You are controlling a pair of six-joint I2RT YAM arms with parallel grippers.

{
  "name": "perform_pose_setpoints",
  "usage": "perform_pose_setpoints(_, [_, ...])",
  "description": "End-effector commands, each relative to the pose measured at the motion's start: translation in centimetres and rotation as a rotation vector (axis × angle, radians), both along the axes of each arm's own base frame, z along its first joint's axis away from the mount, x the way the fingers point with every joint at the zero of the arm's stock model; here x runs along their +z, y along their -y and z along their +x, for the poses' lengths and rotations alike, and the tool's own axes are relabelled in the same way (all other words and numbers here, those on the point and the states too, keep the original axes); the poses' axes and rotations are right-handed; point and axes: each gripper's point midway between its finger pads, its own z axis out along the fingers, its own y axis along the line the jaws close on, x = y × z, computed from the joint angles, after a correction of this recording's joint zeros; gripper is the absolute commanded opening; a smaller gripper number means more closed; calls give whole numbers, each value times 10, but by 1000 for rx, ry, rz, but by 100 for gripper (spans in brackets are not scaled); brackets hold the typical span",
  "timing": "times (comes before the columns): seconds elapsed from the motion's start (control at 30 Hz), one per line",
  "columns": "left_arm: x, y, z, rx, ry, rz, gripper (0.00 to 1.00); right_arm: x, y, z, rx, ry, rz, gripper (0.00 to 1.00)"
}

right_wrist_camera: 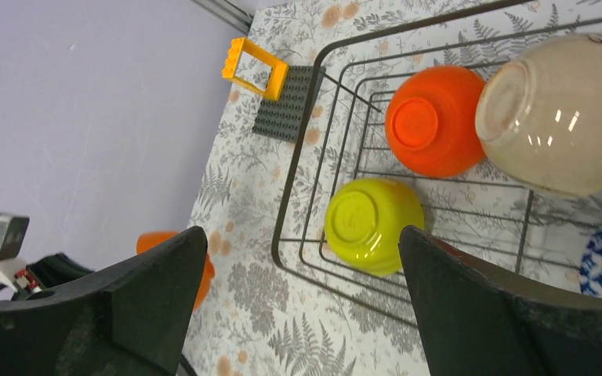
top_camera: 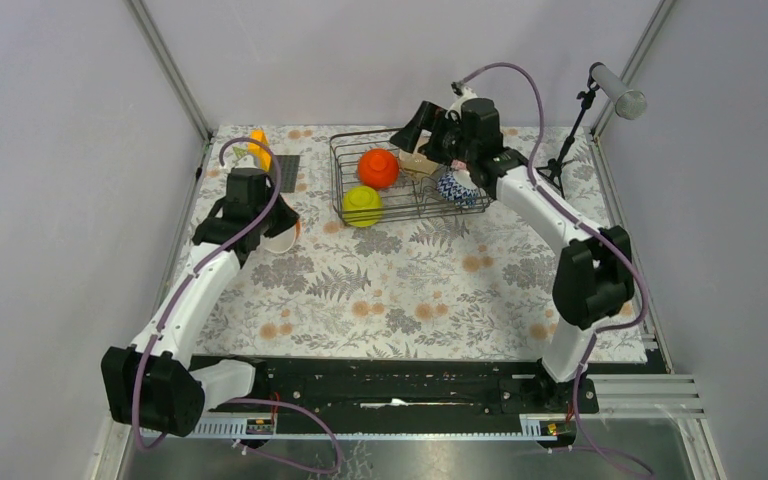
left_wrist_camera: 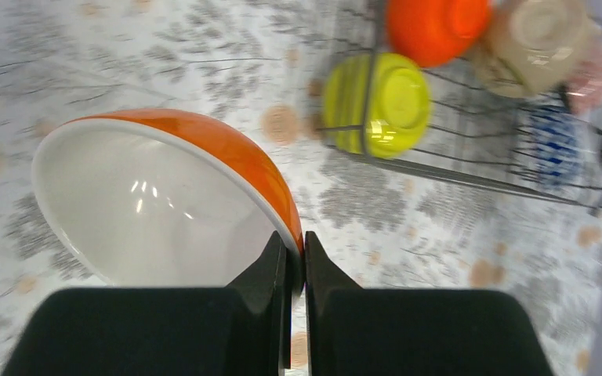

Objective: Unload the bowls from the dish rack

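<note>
The left gripper [left_wrist_camera: 296, 262] was clamped on the rim of the orange bowl [left_wrist_camera: 235, 153], outside the dish rack [top_camera: 410, 205], to its left. The right gripper [right_wrist_camera: 299, 243] stood spread wide above the rack, holding nothing, with the yellow-green bowl [right_wrist_camera: 372, 223] in the rack beneath.

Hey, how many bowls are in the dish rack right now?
5: orange bowl back left, yellow-green bowl front left, cream bowl beside the orange, blue-and-white bowl front right, blurred pink bowl beside the cream. The right arm may hide more.
</note>
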Motion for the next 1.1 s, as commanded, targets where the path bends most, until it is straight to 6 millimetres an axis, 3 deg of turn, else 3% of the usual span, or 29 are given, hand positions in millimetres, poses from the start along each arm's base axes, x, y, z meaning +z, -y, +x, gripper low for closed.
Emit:
perform_pose_setpoints(0.0, [3, -50, 2, 197, -21, 184, 0, 11, -19, 22, -18, 63, -17, 100])
perform_pose_setpoints(0.2, [-35, -76, 5, 306, -175, 286, 0, 10, -32, 19, -7, 79, -45, 100])
perform_pose_setpoints(0.43, [-84, -97, 16, 406, -354, 363, 0, -9, -15, 0, -20, 59, -152, 100])
perform_pose_setpoints(0.6, [-109, -107, 28, 439, -426, 411, 0, -11, -14, -10, 1, 63, -169, 100])
perform_pose_setpoints(0.87, [-129, -113, 61, 415, -490, 504, 0, -15, -6, -26, 9, 65, -221, 100])
perform_pose_setpoints(1.07, [-139, -113, 83, 386, -530, 523, 0, -32, -6, -29, 34, 35, -250, 100])
